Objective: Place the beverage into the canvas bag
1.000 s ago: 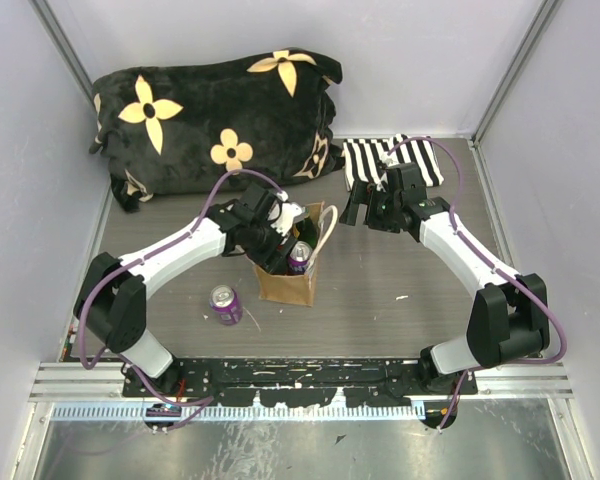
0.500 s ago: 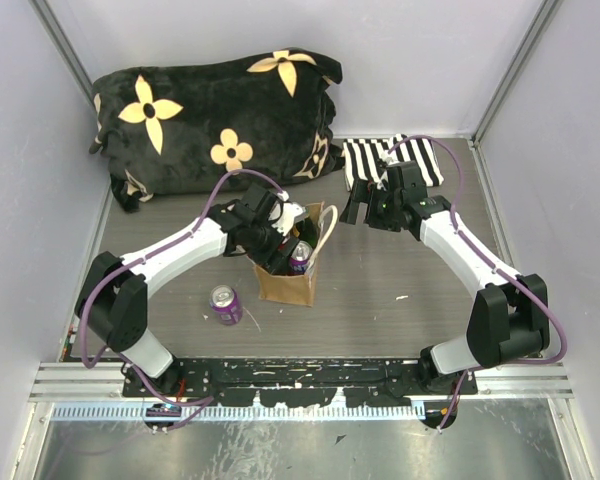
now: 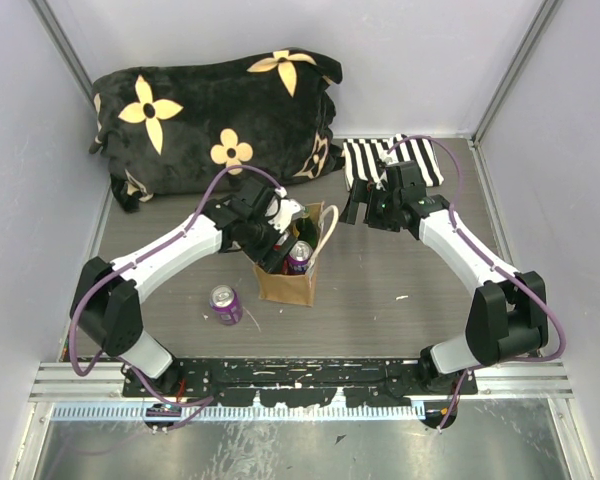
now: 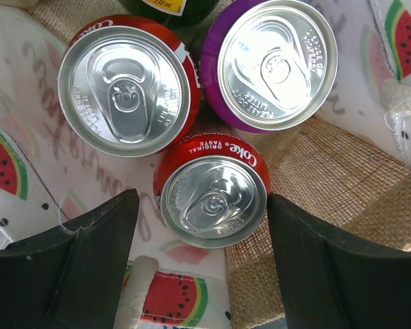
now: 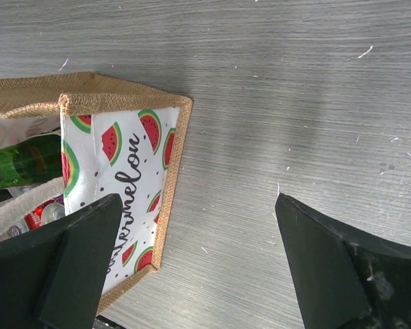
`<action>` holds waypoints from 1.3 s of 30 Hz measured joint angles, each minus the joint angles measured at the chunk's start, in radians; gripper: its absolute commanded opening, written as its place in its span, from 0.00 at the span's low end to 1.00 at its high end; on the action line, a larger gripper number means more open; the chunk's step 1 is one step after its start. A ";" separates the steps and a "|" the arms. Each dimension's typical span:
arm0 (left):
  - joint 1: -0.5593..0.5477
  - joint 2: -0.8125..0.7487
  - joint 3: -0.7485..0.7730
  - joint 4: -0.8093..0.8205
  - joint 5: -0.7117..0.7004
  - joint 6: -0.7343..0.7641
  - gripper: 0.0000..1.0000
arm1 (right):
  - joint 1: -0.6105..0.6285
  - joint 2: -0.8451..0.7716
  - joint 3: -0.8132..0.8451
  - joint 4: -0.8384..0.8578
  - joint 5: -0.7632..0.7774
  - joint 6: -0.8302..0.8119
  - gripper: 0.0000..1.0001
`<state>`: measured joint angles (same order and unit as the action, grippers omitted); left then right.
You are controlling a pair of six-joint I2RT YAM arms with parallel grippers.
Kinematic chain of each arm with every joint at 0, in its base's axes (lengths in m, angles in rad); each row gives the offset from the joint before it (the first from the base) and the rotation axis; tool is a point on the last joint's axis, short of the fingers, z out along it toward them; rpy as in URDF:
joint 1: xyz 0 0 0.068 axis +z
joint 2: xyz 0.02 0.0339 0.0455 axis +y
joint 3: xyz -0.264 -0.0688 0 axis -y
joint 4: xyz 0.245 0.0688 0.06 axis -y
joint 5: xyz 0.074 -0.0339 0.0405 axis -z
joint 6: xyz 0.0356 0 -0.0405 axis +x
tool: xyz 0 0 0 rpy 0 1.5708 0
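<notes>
Red short aluminium cola can [image 4: 214, 199]: upright in tan burlap canvas bag [image 4: 329, 178], middle of the tabletop [image 5: 294, 103].
Left gripper [image 4: 200, 229]: fingers spread, can straight below between them, axis vertical.
Right gripper [image 5: 198, 205]: spread, empty, beside bag.

- Soft, even white light is filling the top view, and the arms are casting only faint shadows on the grey counter [image 3: 380, 290].
- The black flowered blanket [image 3: 215, 120] is losing fold detail in its darkness.
- In the left wrist view, the Coke can lids [image 4: 127, 92] are showing crisp, with mild glare.
- The fingers [image 4: 75, 274] of the left claw [image 4: 202, 199] are sitting dark and soft-edged.
- A blurred shadow is crossing the counter under the right claw [image 5: 198, 199], whose fingers [image 5: 61, 267] are reading nearly black.
</notes>
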<state>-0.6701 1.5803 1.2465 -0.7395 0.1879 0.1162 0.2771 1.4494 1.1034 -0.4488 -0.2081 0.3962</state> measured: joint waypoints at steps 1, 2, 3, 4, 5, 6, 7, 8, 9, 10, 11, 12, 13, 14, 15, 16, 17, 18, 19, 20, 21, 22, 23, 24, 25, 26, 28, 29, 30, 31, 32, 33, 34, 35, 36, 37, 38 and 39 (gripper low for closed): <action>0.000 -0.002 0.000 -0.002 0.000 0.000 0.82 | 0.000 0.000 0.000 0.000 0.000 0.000 1.00; 0.000 -0.002 0.000 -0.003 0.000 0.002 0.82 | 0.000 0.000 0.000 0.000 0.000 0.000 1.00; 0.000 -0.002 0.000 -0.004 0.000 0.002 0.83 | 0.000 0.000 0.000 0.000 0.000 0.000 1.00; 0.000 -0.002 0.002 -0.008 0.001 0.002 0.83 | 0.000 0.000 0.000 0.000 0.000 0.000 1.00; 0.000 -0.003 0.006 -0.012 0.001 0.002 0.83 | 0.000 0.000 0.000 0.000 0.000 0.000 1.00; 0.000 -0.004 0.013 -0.020 0.002 0.002 0.84 | 0.000 0.000 0.000 0.000 0.000 0.000 1.00; 0.000 -0.007 0.018 -0.025 0.003 0.002 0.84 | 0.000 0.000 0.000 0.000 0.000 0.000 1.00; 0.000 -0.014 0.023 -0.030 0.005 0.002 0.84 | 0.000 0.000 0.000 0.000 0.000 0.000 1.00; 0.000 -0.021 0.026 -0.032 0.005 0.002 0.84 | 0.000 0.000 0.000 0.000 0.000 0.000 1.00; 0.001 -0.031 0.031 -0.035 0.006 0.001 0.84 | 0.000 0.000 0.000 0.000 0.000 0.000 1.00; 0.001 -0.042 0.036 -0.037 0.007 0.001 0.84 | 0.000 0.000 0.000 0.000 0.000 0.000 1.00; 0.002 -0.053 0.041 -0.038 0.008 -0.001 0.84 | 0.000 0.000 0.000 0.000 0.000 0.000 1.00; 0.002 -0.063 0.047 -0.038 0.011 -0.002 0.84 | 0.000 0.000 0.000 0.000 0.000 0.000 1.00; 0.003 -0.071 0.053 -0.039 0.013 -0.003 0.84 | 0.000 0.000 0.000 0.000 0.000 0.000 1.00; 0.003 -0.078 0.060 -0.038 0.016 -0.006 0.84 | 0.000 0.001 0.000 0.000 0.000 0.000 1.00; 0.003 -0.083 0.066 -0.039 0.019 -0.008 0.84 | 0.000 0.003 0.000 0.000 0.000 0.000 1.00; 0.003 -0.088 0.070 -0.038 0.023 -0.011 0.84 | 0.000 0.005 0.000 0.000 0.000 0.000 1.00; 0.003 -0.092 0.072 -0.037 0.026 -0.014 0.84 | 0.000 0.006 0.000 0.000 -0.001 0.000 1.00; 0.003 -0.096 0.073 -0.037 0.030 -0.016 0.84 | 0.000 0.006 0.000 0.000 -0.001 0.000 1.00; 0.004 -0.101 0.074 -0.037 0.034 -0.021 0.84 | 0.000 0.006 0.000 0.000 -0.001 0.000 1.00; 0.004 -0.106 0.075 -0.037 0.039 -0.023 0.84 | 0.000 0.006 0.000 0.000 -0.001 0.000 1.00; 0.004 -0.114 0.076 -0.037 0.041 -0.026 0.85 | 0.000 0.006 0.000 0.000 -0.001 0.000 1.00; 0.005 -0.126 0.080 -0.038 0.042 -0.027 0.86 | 0.000 0.006 0.000 0.000 -0.001 0.000 1.00; 0.005 -0.144 0.087 -0.040 0.042 -0.027 0.87 | 0.000 0.006 0.000 0.000 -0.001 0.000 1.00; 0.006 -0.169 0.097 -0.045 0.040 -0.023 0.90 | 0.000 0.006 0.000 0.000 0.000 0.000 1.00; 0.010 -0.196 0.106 -0.050 0.039 -0.019 0.92 | 0.000 0.006 0.000 0.000 0.000 0.000 1.00; 0.026 -0.264 0.119 -0.058 0.039 -0.005 0.92 | 0.000 0.006 0.000 0.000 0.000 -0.001 1.00; 0.046 -0.306 0.123 -0.069 0.040 0.004 0.92 | 0.000 0.006 0.000 0.000 0.000 -0.001 1.00; 0.071 -0.349 0.127 -0.086 0.043 0.017 0.92 | 0.000 0.006 0.000 0.000 0.000 -0.001 1.00; 0.102 -0.395 0.130 -0.106 0.047 0.036 0.92 | 0.000 0.006 0.000 -0.001 0.000 -0.001 1.00; 0.128 -0.434 0.130 -0.126 0.048 0.056 0.92 | 0.000 0.006 0.000 0.000 0.000 -0.001 1.00; 0.146 -0.466 0.129 -0.149 0.050 0.079 0.92 | 0.000 0.006 0.000 0.000 0.000 -0.001 1.00; 0.161 -0.502 0.118 -0.171 0.056 0.109 0.92 | 0.000 0.006 0.000 0.000 0.000 -0.001 1.00; 0.166 -0.537 0.097 -0.194 0.064 0.143 0.93 | 0.000 0.006 0.000 0.000 0.000 -0.001 1.00; 0.166 -0.566 0.069 -0.212 0.073 0.170 0.93 | 0.000 0.006 0.000 0.000 0.000 -0.001 1.00; 0.166 -0.599 0.026 -0.241 0.082 0.202 0.94 | 0.000 0.006 0.000 0.000 0.000 -0.001 1.00; 0.166 -0.622 -0.010 -0.267 0.090 0.226 0.97 | 0.000 0.006 0.000 0.000 0.000 -0.001 1.00; 0.166 -0.640 -0.049 -0.293 0.096 0.251 0.99 | 0.000 0.006 0.000 0.000 0.000 -0.001 1.00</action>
<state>-0.5041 0.9398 1.1973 -1.0328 0.2840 0.3676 0.2771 1.4555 1.1038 -0.4492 -0.2085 0.3954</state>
